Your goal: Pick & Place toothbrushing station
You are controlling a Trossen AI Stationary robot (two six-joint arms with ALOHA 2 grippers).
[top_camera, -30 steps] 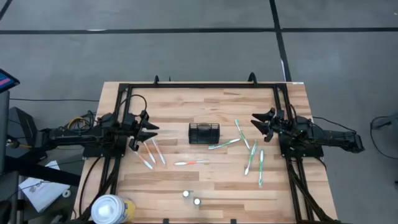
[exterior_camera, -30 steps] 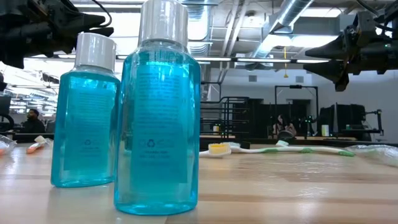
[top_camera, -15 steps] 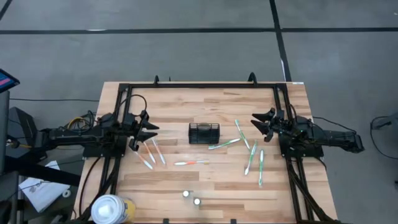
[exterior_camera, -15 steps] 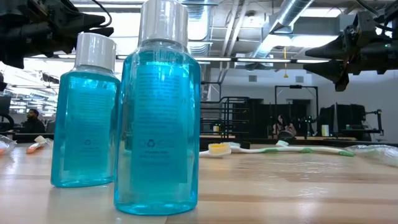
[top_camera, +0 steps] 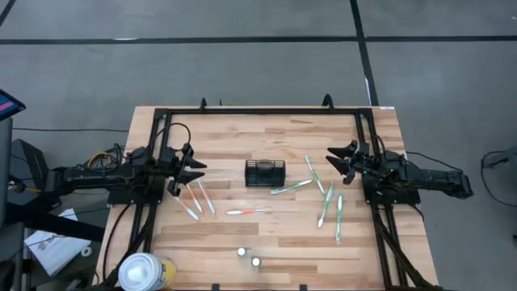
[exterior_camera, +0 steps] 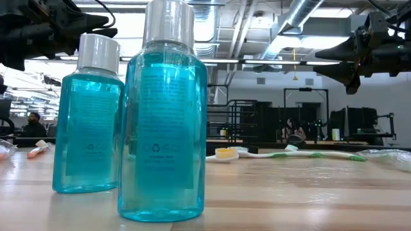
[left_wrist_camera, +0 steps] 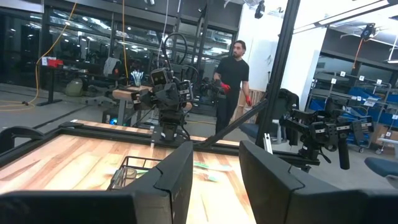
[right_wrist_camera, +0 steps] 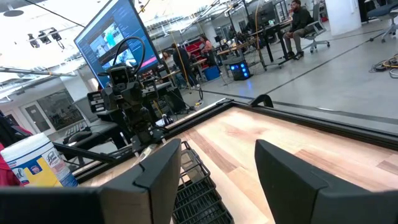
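High view: mesh holder [top_camera: 265,173], long axis left-right across table [top_camera: 242,137].

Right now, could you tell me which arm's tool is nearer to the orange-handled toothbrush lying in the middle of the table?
Left. The left tool hovers just up-left of the orange-handled toothbrush. The right tool hangs farther off, beyond the green toothbrushes.

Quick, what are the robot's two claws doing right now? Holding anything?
Left gripper: open, holding nothing, above the table's left side.
Right gripper: open, holding nothing, above the table's right side.
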